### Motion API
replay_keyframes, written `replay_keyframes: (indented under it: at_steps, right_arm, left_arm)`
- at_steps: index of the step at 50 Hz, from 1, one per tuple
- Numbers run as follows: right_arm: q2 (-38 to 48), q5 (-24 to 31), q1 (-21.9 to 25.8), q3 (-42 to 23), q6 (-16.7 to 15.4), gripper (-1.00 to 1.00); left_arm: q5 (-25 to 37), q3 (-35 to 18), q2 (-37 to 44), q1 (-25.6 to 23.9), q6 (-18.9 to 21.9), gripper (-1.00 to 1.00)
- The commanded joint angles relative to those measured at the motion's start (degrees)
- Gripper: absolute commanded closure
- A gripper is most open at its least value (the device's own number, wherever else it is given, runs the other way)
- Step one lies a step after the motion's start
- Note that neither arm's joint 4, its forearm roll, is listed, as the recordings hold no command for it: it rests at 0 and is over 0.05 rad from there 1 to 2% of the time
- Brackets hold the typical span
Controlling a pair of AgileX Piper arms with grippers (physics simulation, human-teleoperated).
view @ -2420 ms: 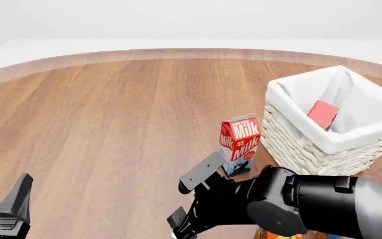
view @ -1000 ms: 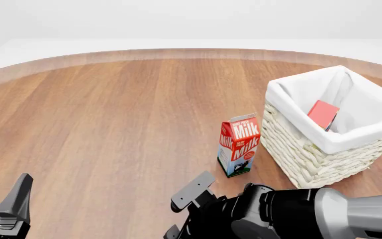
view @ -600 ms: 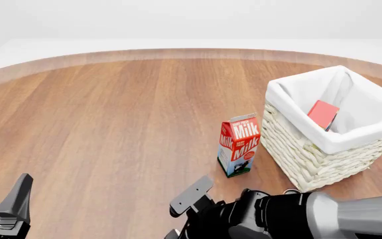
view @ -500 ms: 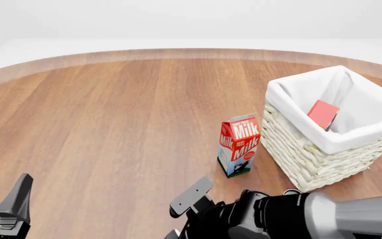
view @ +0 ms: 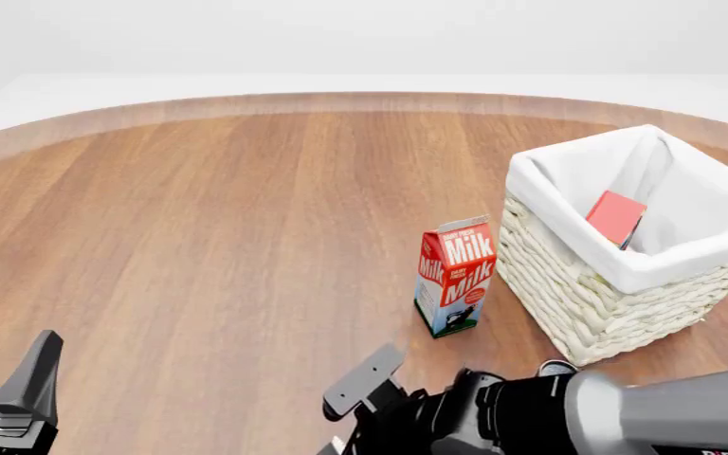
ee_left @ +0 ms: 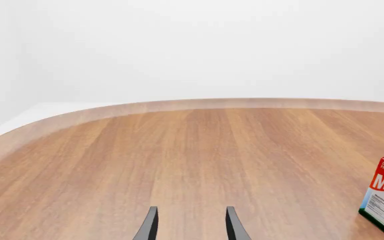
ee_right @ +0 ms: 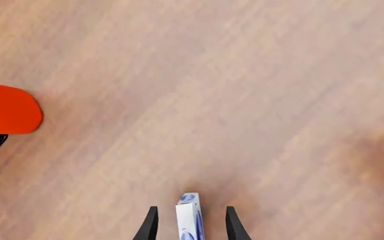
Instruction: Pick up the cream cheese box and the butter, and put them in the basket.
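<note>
Now astride the cream cheese box (ee_right: 190,220), right gripper (ee_right: 190,224) parted, fingers not touching it. Left gripper (ee_left: 189,223) parted, holding nothing. Butter (view: 616,217) lying in basket (view: 591,284).

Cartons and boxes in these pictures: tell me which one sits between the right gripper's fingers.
The small white box with blue marking, standing on edge between the fingers. The red-and-white milk carton stands beside the basket; the red carton lies inside it.

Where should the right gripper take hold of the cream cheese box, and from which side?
Grip the cream cheese box across its thin dimension, fingers on the two broad faces. The right wrist view shows it standing on edge, narrow side toward the camera, between the open fingers of the right gripper. Coming from above along that line looks best.
</note>
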Motion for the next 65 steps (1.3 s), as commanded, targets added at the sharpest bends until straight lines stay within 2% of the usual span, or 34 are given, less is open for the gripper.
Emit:
replay_keyframes:
  at_steps: [1,47,48,65]
  right_arm:
    - [1.10,-1.46,0.48,0.48,0.67,-1.00]
    - [4.03,-4.54,0.87,1.04,1.12,-1.00]
    - [3.90,-4.43,1.08,0.98,1.16,1.00]
    - [1.65,-2.21,0.36,0.22,-0.27,1.00]
  left_arm:
    - [0.00,0.00,0.00,0.00,0.00,-1.00]
    - [0.00,0.00,0.00,0.00,0.00,-1.00]
    - [0.00,0.00,0.00,0.00,0.00,-1.00]
    - [0.00,0.00,0.00,0.00,0.00,-1.00]
